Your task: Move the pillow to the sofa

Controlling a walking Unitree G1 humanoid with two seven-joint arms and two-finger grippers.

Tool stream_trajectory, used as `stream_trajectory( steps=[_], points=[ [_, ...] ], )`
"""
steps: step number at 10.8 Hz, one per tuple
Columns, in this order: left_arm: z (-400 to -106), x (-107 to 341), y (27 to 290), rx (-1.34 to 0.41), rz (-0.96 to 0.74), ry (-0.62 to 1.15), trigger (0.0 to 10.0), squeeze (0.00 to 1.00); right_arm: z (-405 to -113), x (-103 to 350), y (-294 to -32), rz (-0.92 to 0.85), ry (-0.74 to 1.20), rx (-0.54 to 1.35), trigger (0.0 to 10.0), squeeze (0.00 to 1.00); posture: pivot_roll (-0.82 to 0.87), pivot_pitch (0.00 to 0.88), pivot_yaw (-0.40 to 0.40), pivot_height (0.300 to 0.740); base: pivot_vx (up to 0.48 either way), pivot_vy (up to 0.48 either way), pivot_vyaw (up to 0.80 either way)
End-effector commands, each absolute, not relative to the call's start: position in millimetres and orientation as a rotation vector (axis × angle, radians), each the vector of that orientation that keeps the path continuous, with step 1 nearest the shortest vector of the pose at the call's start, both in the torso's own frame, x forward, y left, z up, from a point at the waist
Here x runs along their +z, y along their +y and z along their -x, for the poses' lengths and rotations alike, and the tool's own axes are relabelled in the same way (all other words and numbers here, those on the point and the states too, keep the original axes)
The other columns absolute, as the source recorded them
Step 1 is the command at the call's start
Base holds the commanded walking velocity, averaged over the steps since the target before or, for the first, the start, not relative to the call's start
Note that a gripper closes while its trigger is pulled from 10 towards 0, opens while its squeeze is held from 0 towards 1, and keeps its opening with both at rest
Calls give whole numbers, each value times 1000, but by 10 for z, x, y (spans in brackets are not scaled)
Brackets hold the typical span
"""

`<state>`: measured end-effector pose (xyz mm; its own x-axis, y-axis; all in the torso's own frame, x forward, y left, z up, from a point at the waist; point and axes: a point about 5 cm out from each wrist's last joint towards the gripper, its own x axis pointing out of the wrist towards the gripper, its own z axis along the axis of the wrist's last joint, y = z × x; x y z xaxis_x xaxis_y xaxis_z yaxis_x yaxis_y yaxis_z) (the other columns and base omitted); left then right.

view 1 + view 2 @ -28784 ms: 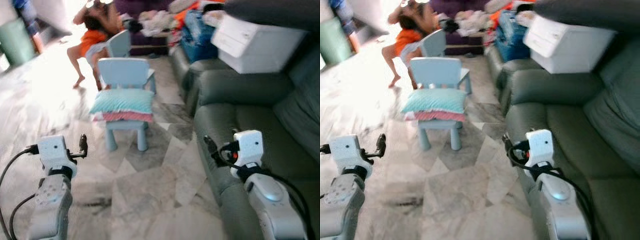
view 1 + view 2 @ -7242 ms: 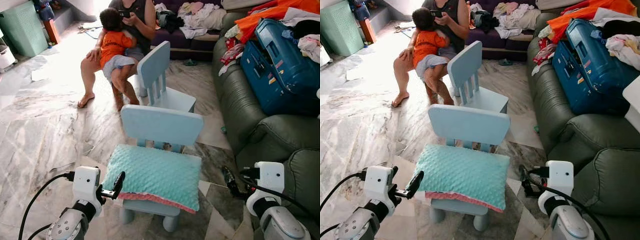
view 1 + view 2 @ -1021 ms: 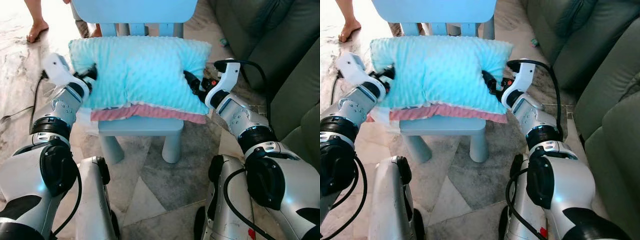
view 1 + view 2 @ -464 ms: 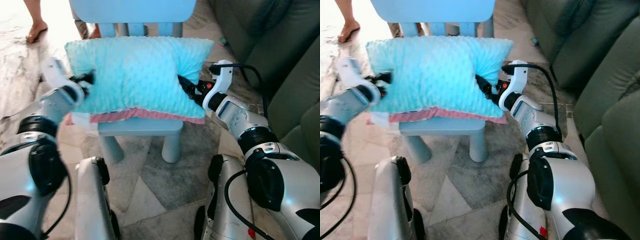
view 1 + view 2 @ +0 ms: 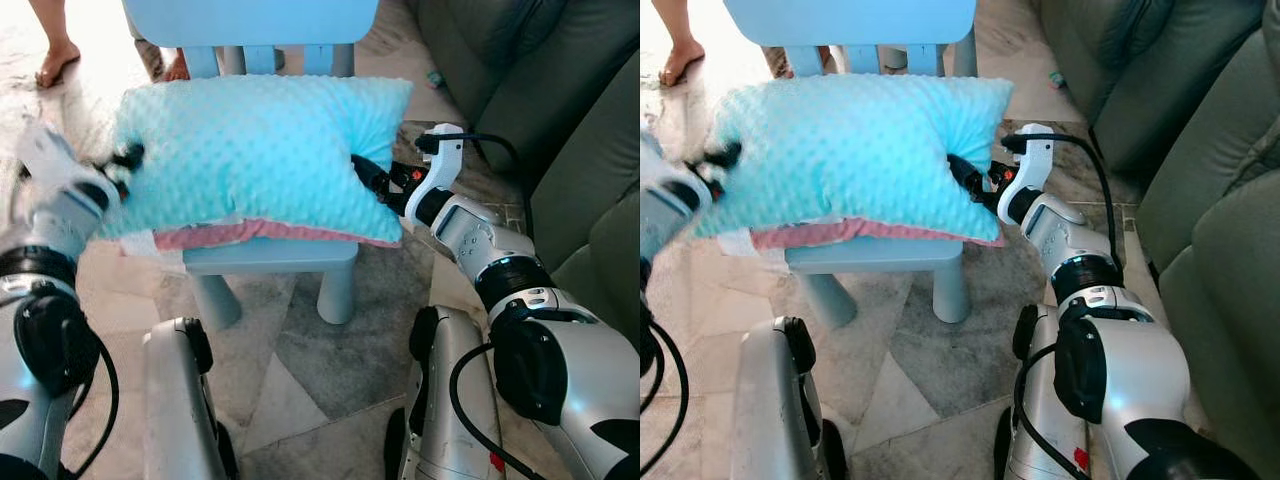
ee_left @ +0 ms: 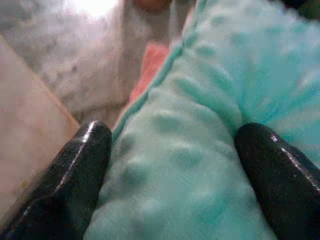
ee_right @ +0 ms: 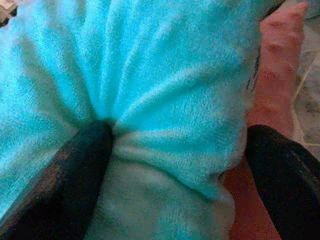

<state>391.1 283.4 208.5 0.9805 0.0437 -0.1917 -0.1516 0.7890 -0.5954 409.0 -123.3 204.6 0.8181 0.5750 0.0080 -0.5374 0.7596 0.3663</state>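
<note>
Head stereo pair: looks steeply down, forward, over pillow (image 5: 255,150) on chair (image 5: 270,255); views overlap almost fully. Wrist cameras: very close, along fingers (image 6: 75,175), facing pillow fabric.

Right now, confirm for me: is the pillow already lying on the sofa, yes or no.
No. The pillow sits over the small blue chair, pinched between the left gripper and the right gripper, with the green sofa off to the right.

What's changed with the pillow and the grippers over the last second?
The pillow still rests on the chair, pinched at its ends by the left gripper and right gripper. Both grips stay on; its pink underside still droops onto the seat.
</note>
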Motion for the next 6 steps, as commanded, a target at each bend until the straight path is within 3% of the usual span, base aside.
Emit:
stream_trajectory(
  steps=[1,2,3,4,6],
  points=[
    [-3899,1896,2691,46,662,269,10000,0,-4063,1978,-1165,-341,132,643,10000,0,-61,257,-9,380,0,0,0],
    [-3908,1826,2546,-42,657,314,10000,0,-4048,2004,-1126,-349,125,699,10000,0,-64,262,-12,380,0,0,0],
    [-3910,1803,2483,-85,678,325,8510,0,-4031,2035,-1095,-384,112,753,10000,0,-67,261,-14,380,0,0,0],
    [-3928,1856,2447,-121,722,300,0,0,-4017,2063,-1081,-398,96,793,0,0,-67,264,-15,380,0,0,0],
    [-3940,1902,2417,-153,743,291,0,0,-4012,2054,-1098,-393,93,792,0,0,-66,265,-14,380,0,0,0]
  ],
)
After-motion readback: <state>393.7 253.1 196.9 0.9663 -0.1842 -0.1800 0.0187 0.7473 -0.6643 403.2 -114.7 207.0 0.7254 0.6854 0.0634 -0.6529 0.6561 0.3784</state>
